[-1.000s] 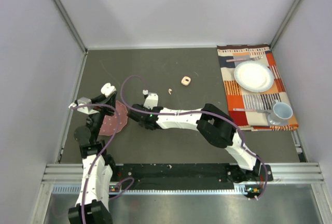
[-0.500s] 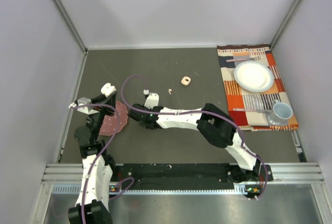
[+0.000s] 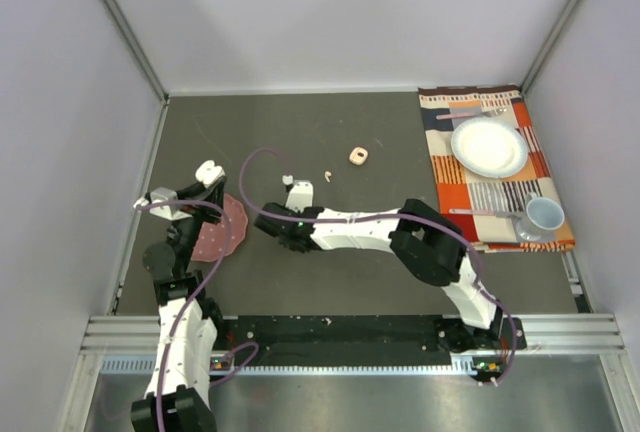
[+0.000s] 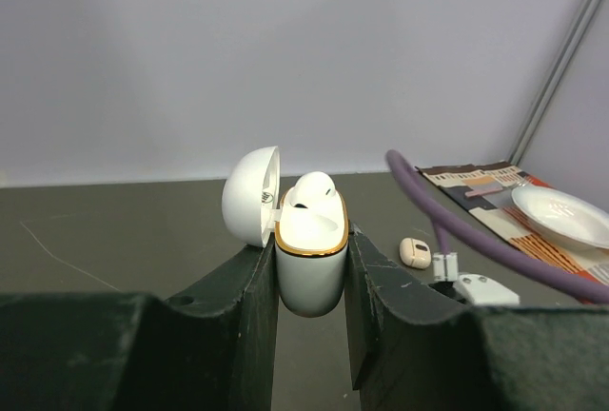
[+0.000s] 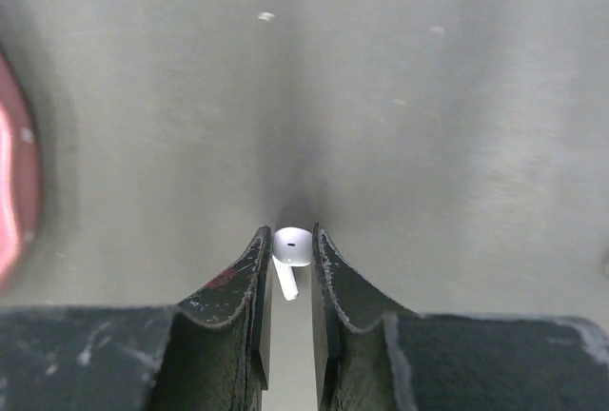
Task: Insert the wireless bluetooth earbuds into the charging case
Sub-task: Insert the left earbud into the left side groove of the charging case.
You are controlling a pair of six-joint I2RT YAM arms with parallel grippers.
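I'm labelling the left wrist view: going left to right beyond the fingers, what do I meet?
Open lid → white earbud sitting in the gripped charging case → small peach case → white plate.

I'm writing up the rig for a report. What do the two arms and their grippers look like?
The left arm and right arm have white links and black joints; a purple cable loops along each. The left gripper and right gripper have black tapered fingers; one right finger carries a red mark.
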